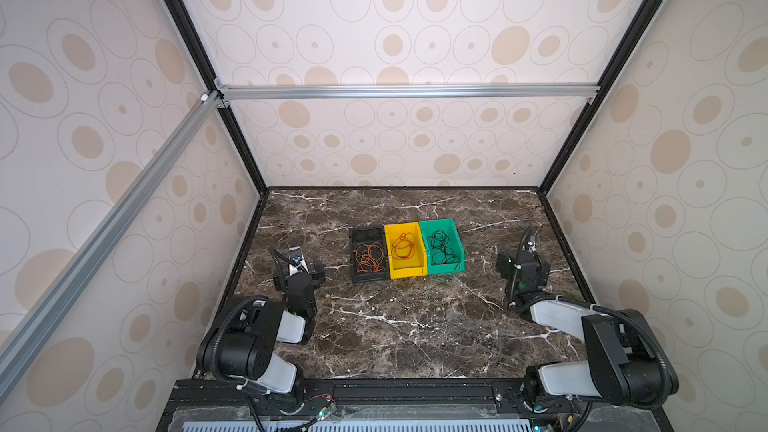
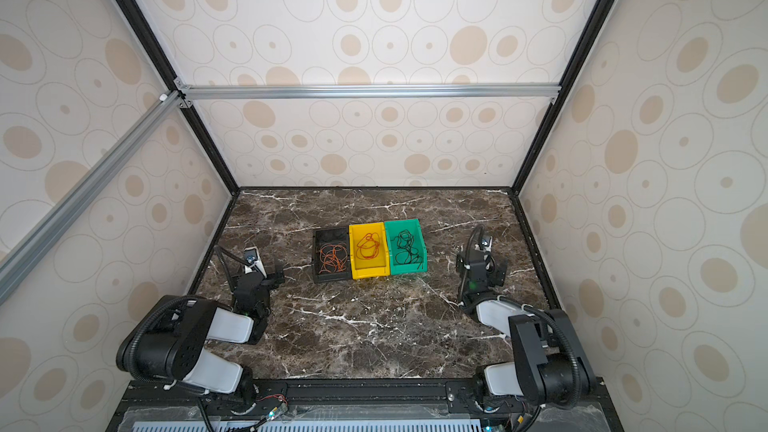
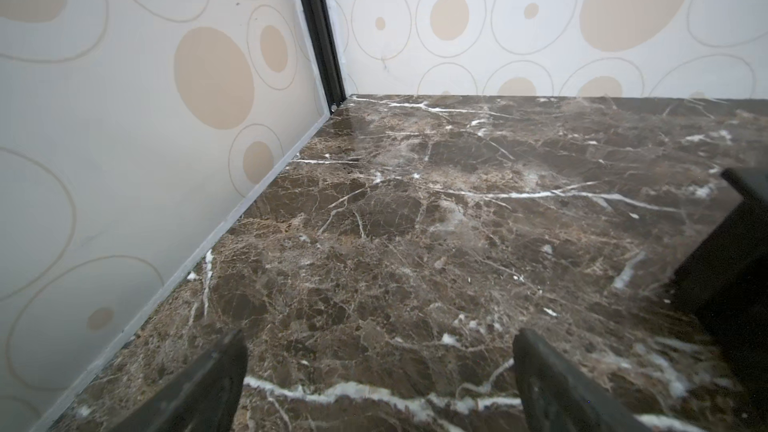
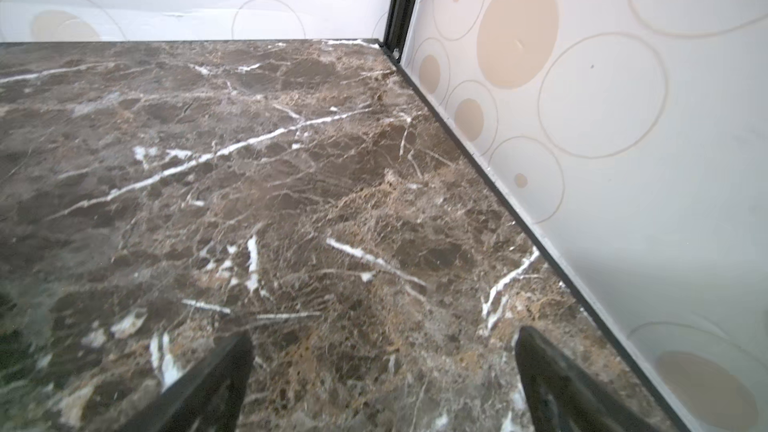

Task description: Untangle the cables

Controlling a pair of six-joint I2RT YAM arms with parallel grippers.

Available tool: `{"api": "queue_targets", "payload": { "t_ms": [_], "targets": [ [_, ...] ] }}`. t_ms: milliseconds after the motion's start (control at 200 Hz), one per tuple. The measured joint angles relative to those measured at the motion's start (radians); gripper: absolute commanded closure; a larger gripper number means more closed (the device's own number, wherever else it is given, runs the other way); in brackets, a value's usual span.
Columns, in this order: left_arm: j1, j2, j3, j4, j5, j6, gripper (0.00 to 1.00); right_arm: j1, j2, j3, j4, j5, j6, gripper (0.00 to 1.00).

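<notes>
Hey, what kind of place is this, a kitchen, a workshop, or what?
Probably a robot test booth: patterned panels on an aluminium frame wall in a marble-look table, left arm and right arm are mounted at its front edge, and small bins hold cables.

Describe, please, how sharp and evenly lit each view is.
Both top views: soft even light, wide-angle stretch at the edges, cables small but distinct. Left wrist: fingers blurred, table sharp. Right wrist: fingers likewise blurred.

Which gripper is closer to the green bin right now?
Right. The right gripper is just right of the green bin; the left gripper is beyond the yellow bin and black bin.
</notes>
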Motion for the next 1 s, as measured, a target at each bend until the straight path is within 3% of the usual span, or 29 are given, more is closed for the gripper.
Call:
{"api": "queue_targets", "payload": {
  "t_ms": [105,230,415,1000],
  "targets": [
    [0.003,0.029,-0.019,0.082,0.02,0.011,0.01,-0.001,0.093,-0.064,0.141,-0.078,-0.041,0.0],
    [0.034,0.031,0.038,0.077,0.064,0.008,0.01,-0.025,0.169,0.019,0.148,-0.18,-0.054,0.0],
    [0.06,0.03,0.057,0.075,0.097,0.003,0.01,-0.073,0.162,0.064,0.165,-0.261,-0.05,0.0],
    [0.06,0.03,0.052,0.075,0.123,0.003,0.01,-0.072,0.162,0.063,0.152,-0.291,-0.05,0.0]
  ]
}}
